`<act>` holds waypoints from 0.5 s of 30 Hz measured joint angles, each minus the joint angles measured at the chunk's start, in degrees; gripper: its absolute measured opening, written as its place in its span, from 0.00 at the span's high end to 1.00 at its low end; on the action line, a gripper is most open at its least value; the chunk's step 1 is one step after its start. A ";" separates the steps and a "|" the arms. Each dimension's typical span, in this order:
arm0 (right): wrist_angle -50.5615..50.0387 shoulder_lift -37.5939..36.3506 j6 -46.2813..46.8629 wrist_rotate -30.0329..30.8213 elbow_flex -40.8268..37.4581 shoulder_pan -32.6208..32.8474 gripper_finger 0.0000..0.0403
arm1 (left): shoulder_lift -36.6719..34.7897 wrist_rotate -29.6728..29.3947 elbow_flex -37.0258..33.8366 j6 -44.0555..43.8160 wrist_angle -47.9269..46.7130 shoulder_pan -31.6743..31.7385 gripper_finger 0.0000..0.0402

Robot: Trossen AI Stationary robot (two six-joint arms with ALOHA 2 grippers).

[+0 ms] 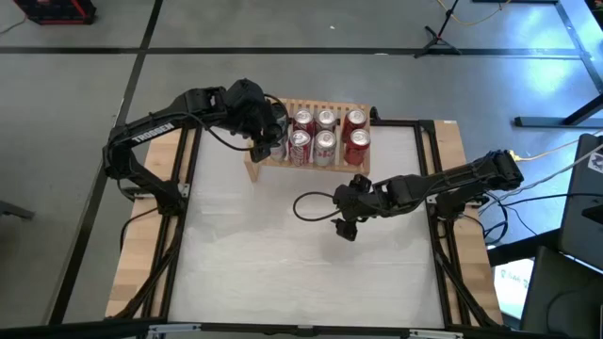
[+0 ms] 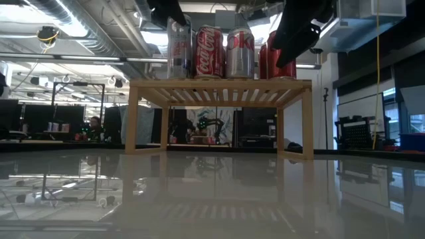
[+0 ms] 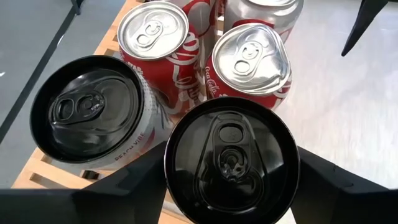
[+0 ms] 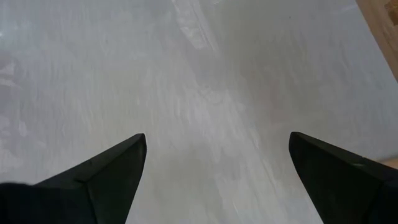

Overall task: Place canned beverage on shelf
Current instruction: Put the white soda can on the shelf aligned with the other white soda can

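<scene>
The light-wood shelf [image 1: 311,166] stands at the table's far side and carries several red and silver cola cans [image 1: 326,134]. My left gripper [image 1: 273,132] is over the shelf's left end, shut on a black-topped can [image 3: 230,158]. A second black-topped can [image 3: 87,109] stands beside it on the slats [image 3: 43,177]. In the low view the held can [image 2: 178,50] stands at the left end of the row. My right gripper [image 1: 347,226] is open and empty above the bare table, near of the shelf. My left gripper pinches the black-topped can between its two fingers, one finger [image 3: 134,183] on each side of the can's wall just below the rim [image 3: 171,171]. The fingers come from above, pointing down. The can stands upright, its base on the shelf top [image 2: 178,79].
The cola cans [image 3: 252,59] stand close against the held can on its right side. The white table top [image 1: 301,264] spreads near of the shelf. My right arm [image 1: 443,184] reaches in from the right edge. Its gripper shows dark in the low view [image 2: 299,30].
</scene>
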 joint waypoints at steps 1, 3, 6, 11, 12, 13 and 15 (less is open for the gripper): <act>0.00 0.00 0.00 -0.09 0.00 0.00 0.05 | 0.00 -0.01 0.00 0.00 -0.02 0.00 0.36; 0.00 0.00 0.02 -0.50 0.00 0.00 0.05 | 0.00 -0.02 0.00 0.00 -0.01 0.00 0.33; 0.00 0.00 0.00 -0.49 0.00 0.00 0.05 | 0.00 -0.03 0.00 0.41 0.09 0.00 0.30; 0.00 0.00 0.00 -0.50 0.00 0.00 0.05 | -0.02 -0.21 0.00 0.87 0.97 0.00 0.29; 0.00 0.00 0.02 -0.48 0.00 0.00 0.05 | -0.01 -0.26 0.00 0.85 1.19 0.00 0.29; 0.00 0.00 0.02 -0.48 0.00 0.00 0.05 | -0.02 -0.28 0.00 0.74 1.28 0.00 0.29; 0.00 0.00 0.00 -0.50 0.00 0.00 0.05 | -0.02 -0.31 0.00 0.57 1.55 0.00 0.29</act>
